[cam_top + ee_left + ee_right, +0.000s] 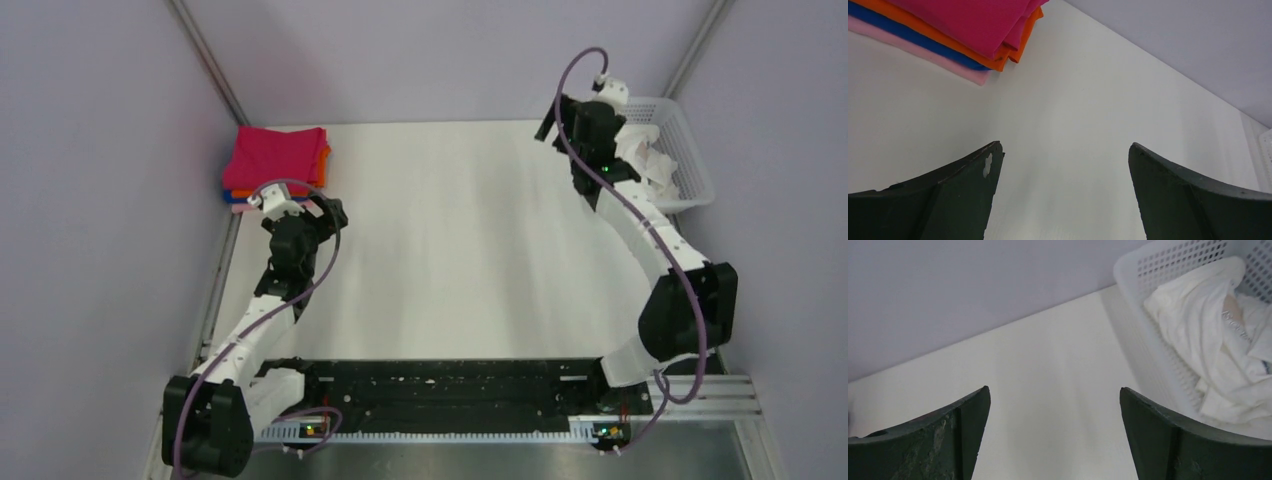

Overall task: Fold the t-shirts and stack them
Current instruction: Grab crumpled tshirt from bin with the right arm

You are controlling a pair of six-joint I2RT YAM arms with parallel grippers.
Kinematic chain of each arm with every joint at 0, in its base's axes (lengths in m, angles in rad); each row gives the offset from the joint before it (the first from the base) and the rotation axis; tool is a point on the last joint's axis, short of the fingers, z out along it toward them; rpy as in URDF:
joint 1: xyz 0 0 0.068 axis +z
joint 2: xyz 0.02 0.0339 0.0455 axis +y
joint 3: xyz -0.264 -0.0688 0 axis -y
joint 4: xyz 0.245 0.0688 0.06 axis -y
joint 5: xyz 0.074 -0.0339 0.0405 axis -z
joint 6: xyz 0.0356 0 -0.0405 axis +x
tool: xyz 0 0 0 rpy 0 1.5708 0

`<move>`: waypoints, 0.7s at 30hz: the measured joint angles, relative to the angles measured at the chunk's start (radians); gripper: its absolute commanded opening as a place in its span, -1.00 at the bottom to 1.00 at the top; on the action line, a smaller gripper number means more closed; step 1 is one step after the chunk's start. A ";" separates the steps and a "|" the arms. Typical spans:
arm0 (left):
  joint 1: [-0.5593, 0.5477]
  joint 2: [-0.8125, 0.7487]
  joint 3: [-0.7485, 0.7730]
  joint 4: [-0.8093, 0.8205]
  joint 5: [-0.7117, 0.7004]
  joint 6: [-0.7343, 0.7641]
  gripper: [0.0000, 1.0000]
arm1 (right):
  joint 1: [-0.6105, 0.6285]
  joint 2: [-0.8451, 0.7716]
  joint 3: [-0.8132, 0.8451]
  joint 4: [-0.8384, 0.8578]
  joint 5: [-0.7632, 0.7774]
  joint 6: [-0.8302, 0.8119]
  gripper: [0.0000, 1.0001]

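A stack of folded t-shirts lies at the table's back left corner, with magenta on top, then orange, blue and pink. A crumpled white t-shirt lies in the white mesh basket at the back right, also seen from the top as the white t-shirt. My left gripper hovers just in front of the stack, open over bare table. My right gripper hangs left of the basket, open and empty.
The white table runs between grey walls at the back and sides. The basket sits against the right wall. A metal rail at the front edge carries both arm bases.
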State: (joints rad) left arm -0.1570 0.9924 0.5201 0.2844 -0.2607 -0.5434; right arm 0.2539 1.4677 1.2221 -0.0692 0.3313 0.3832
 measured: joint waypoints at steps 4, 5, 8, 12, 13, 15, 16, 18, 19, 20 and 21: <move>0.000 0.010 0.003 -0.001 -0.008 0.000 0.98 | -0.133 0.208 0.327 -0.084 0.000 -0.031 0.97; 0.000 0.014 0.004 -0.002 -0.010 0.000 0.98 | -0.167 0.255 0.391 -0.113 -0.005 -0.035 0.97; 0.000 0.018 0.006 -0.007 -0.019 0.000 0.98 | -0.270 0.387 0.528 -0.174 -0.003 -0.063 0.97; 0.000 0.028 0.008 -0.004 -0.026 0.000 0.98 | -0.387 0.577 0.679 -0.277 0.006 -0.095 0.97; 0.000 0.034 0.009 -0.004 -0.026 0.000 0.98 | -0.417 0.638 0.729 -0.310 0.003 -0.095 0.97; 0.000 0.047 0.011 -0.005 -0.026 0.000 0.98 | -0.456 0.722 0.790 -0.357 -0.009 -0.091 0.97; 0.000 0.053 0.012 -0.007 -0.026 0.000 0.98 | -0.474 0.760 0.812 -0.381 -0.018 -0.086 0.97; 0.000 0.056 0.015 -0.009 -0.029 0.000 0.98 | -0.505 0.828 0.840 -0.425 -0.032 -0.075 0.96; 0.000 0.056 0.016 -0.008 -0.031 0.000 0.98 | -0.517 0.851 0.841 -0.439 -0.033 -0.072 0.96; 0.000 0.056 0.018 -0.008 -0.034 0.000 0.98 | -0.528 0.874 0.842 -0.456 -0.033 -0.067 0.94; 0.000 0.056 0.018 -0.008 -0.037 0.000 0.98 | -0.536 0.898 0.842 -0.469 -0.034 -0.065 0.89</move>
State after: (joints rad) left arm -0.1570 1.0485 0.5385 0.2768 -0.2974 -0.5430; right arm -0.2817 2.3661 2.0636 -0.5381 0.2977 0.3180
